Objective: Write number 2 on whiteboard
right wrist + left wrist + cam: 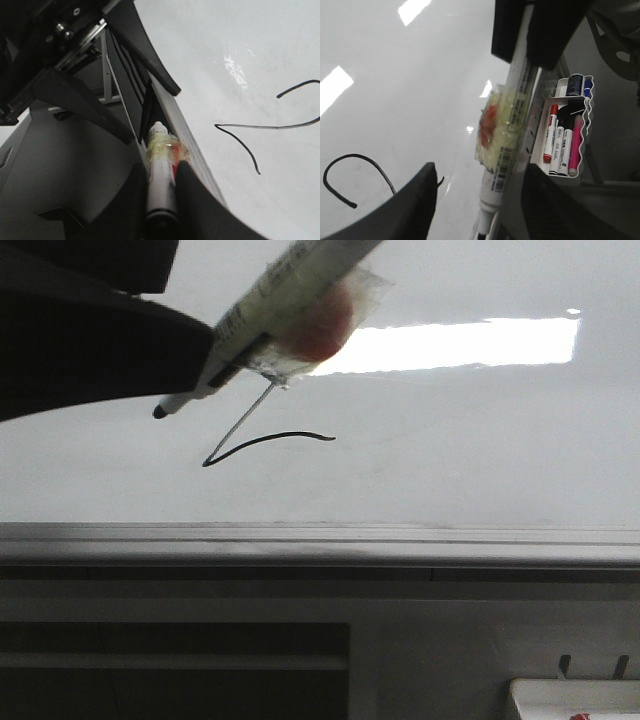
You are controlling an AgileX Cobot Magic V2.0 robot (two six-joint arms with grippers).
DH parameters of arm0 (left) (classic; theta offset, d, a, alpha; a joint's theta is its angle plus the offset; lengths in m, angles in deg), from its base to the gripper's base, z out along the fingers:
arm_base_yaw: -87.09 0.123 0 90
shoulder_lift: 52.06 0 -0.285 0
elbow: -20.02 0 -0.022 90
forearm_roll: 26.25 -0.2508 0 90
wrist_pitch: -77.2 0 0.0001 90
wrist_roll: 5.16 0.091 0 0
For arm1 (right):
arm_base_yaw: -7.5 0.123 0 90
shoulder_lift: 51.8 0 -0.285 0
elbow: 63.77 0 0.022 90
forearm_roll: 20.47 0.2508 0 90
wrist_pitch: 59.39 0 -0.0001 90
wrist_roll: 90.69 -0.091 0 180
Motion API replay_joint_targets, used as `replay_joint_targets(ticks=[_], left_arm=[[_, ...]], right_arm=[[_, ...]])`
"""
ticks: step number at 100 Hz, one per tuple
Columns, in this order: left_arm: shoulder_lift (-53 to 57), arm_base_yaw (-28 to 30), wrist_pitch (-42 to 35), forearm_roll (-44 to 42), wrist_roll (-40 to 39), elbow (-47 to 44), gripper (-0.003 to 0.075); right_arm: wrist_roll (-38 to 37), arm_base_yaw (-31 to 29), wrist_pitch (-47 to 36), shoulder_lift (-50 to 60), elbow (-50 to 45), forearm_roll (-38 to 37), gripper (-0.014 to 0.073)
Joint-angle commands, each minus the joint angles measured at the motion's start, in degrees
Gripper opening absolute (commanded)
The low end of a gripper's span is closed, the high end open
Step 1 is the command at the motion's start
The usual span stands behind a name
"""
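The whiteboard (pixel 450 450) fills the front view above its grey lower frame edge (pixel 320 540). On it is the number 2 (pixel 250 440): the diagonal and wavy base show, while the hooked top is behind the marker (pixel 270 310). The hook shows in the left wrist view (pixel 350 162), and most of the digit in the right wrist view (pixel 250 127). My right gripper (pixel 161 167) is shut on the white marker (pixel 160 185), which is wrapped in yellow and red tape. The marker's black tip (pixel 160 412) is left of the strokes. My left gripper (pixel 480 172) is open beside the marker (pixel 512 125), not gripping it.
A bright rectangular light reflection (pixel 460 343) lies on the board. A white tray (pixel 587 125) beside the board holds red, black and pink markers. Its corner shows at the front view's lower right (pixel 575 698). A dark arm part (pixel 80 340) covers the upper left.
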Motion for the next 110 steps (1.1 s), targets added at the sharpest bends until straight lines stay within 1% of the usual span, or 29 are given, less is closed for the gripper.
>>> replay_joint_targets(ticks=[1, 32, 40, 47, 52, 54, 59, 61, 104, 107, 110], left_arm=[[-0.73, -0.28, -3.74, 0.14, -0.2, 2.9, 0.0358], [-3.23, 0.08, -1.95, -1.78, -0.2, 3.13, 0.0353], [-3.88, 0.08, -1.95, -2.51, -0.2, 3.13, 0.0329], [-3.98, 0.08, -1.95, -2.51, -0.2, 3.13, 0.0255], [-3.98, 0.08, -1.95, -2.51, -0.2, 3.13, 0.0153], [-3.98, 0.08, -1.95, -2.51, -0.2, 3.13, 0.0125], [-3.98, 0.08, -1.95, -2.51, -0.2, 3.13, 0.0009], [-3.98, 0.08, -1.95, -2.51, -0.2, 3.13, -0.0017], [-3.98, 0.08, -1.95, -2.51, -0.2, 3.13, -0.002], [-3.98, 0.08, -1.95, -2.51, -0.2, 3.13, -0.002], [-3.98, 0.08, -1.95, -2.51, -0.2, 3.13, -0.002]], right_arm=[[0.57, 0.0, -3.16, 0.08, 2.46, -0.42, -0.006], [0.57, 0.13, -2.91, 0.08, 2.85, 0.21, -0.006], [0.57, 0.22, -2.91, 0.08, 2.85, 0.21, -0.006], [0.57, 0.22, -2.91, 0.08, 2.85, 0.32, -0.006], [0.57, 0.22, -2.91, 0.08, 2.85, 0.32, -0.006], [0.57, 0.22, -2.91, 0.08, 2.85, 0.32, -0.006], [0.57, 0.22, -3.02, 0.08, 2.85, 0.59, -0.006], [0.57, 0.22, -3.17, 0.08, 2.85, 0.73, -0.006], [0.57, 0.22, -4.61, 0.08, 2.85, 1.86, -0.006], [0.57, 0.22, -5.13, 0.08, 2.85, 1.86, -0.0057], [0.57, 0.22, -5.54, 0.08, 2.85, 1.86, -0.0035]])
